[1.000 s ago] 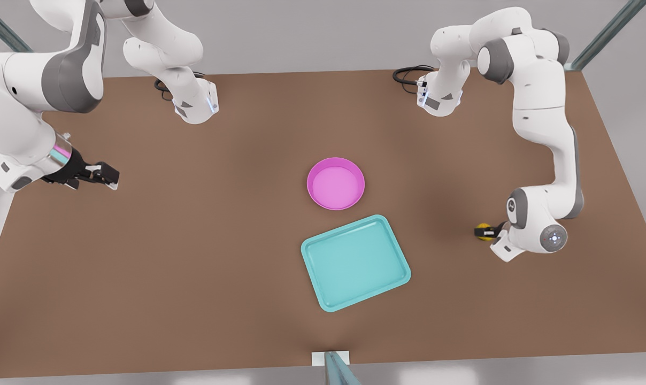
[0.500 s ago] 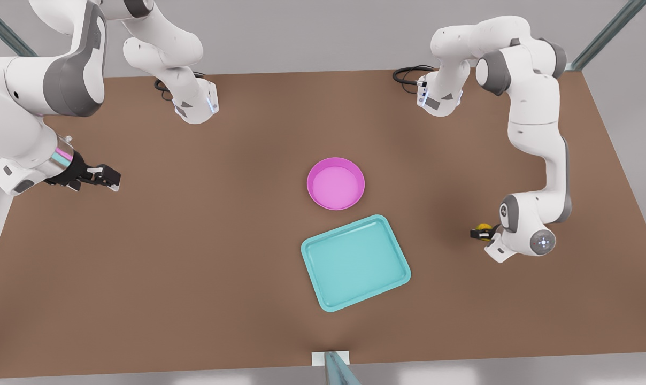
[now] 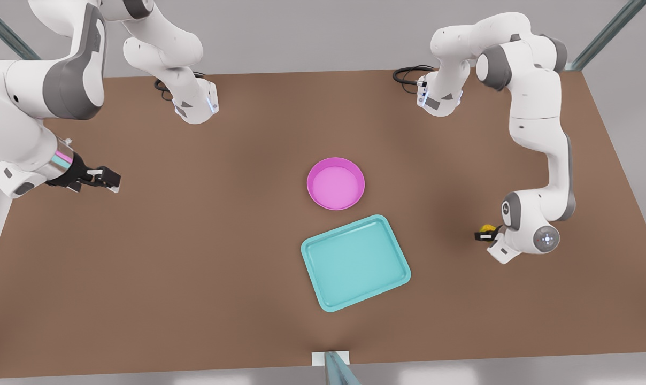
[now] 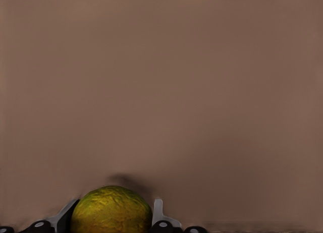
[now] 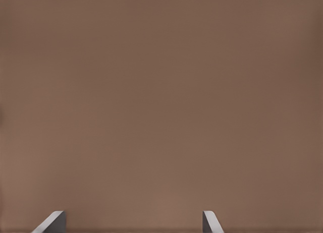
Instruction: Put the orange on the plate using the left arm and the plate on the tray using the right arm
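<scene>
The small bumpy yellow-orange orange (image 3: 485,229) sits between the fingers of my left gripper (image 3: 485,233) at the front view's right, low over the brown table. In the left wrist view the orange (image 4: 111,210) fills the gap of that gripper (image 4: 111,219), and both fingers (image 4: 157,213) press its sides. The pink plate (image 3: 336,183) lies near the table's middle with nothing in it. Just in front of it lies the teal tray (image 3: 355,262), also bare. My right gripper (image 3: 108,179) hovers open at the front view's left, far from the plate; its fingertips (image 5: 53,221) stand wide apart over bare table.
Both arm bases (image 3: 194,104) stand at the table's far edge with black cables (image 3: 408,72) beside them. A metal post (image 3: 336,369) rises at the near edge. Bare brown table (image 3: 194,240) stretches between the arms and the plate and tray.
The left arm's wrist shifted slightly toward the front view's left and back again, keeping the orange in its gripper. The right arm barely moved. Plate and tray stayed put.
</scene>
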Action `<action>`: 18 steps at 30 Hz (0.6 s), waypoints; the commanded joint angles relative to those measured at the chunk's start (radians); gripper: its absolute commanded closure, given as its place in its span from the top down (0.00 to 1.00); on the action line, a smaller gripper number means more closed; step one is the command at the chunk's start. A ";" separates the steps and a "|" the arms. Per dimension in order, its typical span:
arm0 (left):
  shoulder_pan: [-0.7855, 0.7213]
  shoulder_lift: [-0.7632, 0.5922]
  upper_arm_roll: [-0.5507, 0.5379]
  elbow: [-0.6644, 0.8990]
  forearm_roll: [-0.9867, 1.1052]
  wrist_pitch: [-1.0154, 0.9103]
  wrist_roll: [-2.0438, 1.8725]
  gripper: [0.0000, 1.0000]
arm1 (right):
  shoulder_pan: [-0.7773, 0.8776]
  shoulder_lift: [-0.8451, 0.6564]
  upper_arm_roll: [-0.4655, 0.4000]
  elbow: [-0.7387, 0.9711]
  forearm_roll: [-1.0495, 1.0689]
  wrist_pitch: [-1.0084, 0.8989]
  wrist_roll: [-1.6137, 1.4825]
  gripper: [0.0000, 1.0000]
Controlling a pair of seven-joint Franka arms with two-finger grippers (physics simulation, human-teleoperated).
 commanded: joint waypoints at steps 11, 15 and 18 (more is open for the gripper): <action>-0.651 0.021 -0.139 0.259 -0.103 -0.257 -0.982 0.66 | 0.001 0.004 0.000 0.000 0.001 0.003 0.000 1.00; -0.737 0.015 -0.162 0.250 -0.141 -0.274 -1.061 0.66 | 0.001 0.006 0.000 0.000 0.001 0.004 0.000 1.00; -0.751 0.029 -0.162 0.230 -0.140 -0.306 -1.059 0.71 | 0.002 0.007 0.000 0.000 0.001 0.004 0.000 1.00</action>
